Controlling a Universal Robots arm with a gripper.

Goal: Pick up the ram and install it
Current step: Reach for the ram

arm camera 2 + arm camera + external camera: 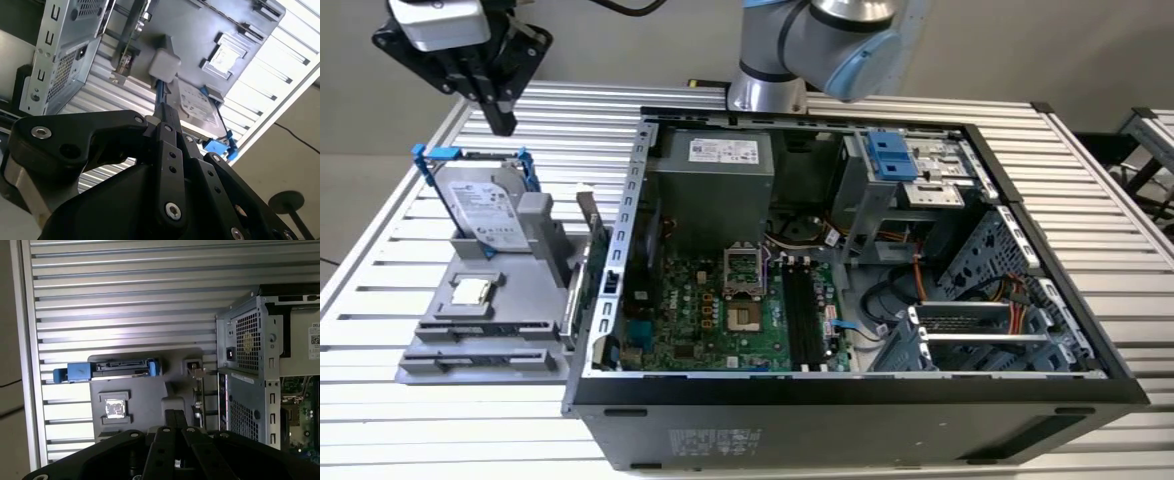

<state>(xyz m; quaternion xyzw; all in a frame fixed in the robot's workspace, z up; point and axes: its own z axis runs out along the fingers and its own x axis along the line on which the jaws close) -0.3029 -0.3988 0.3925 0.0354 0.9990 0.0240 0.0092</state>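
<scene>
My gripper (500,120) hangs high over the table's far corner at the exterior view's left, above and behind the grey holder (470,338). Its fingers point down and are pressed together with nothing between them. In both wrist views the black fingers (166,131) (170,421) line up with the holder below. The hard drive's frame shows edge-on as a thin dark-blue strip. It runs from a grey block on the holder (200,35) toward the fingertips, clearly below them. The black motherboard slots (803,312) lie inside the open computer case (624,210).
A silver hard drive (486,208) (125,368) in a blue frame stands upright at the holder's far end. A thin card with a metal bracket (199,390) stands between holder and case. The arm's base (767,85) is behind the case. The slatted table (374,300) ends close by.
</scene>
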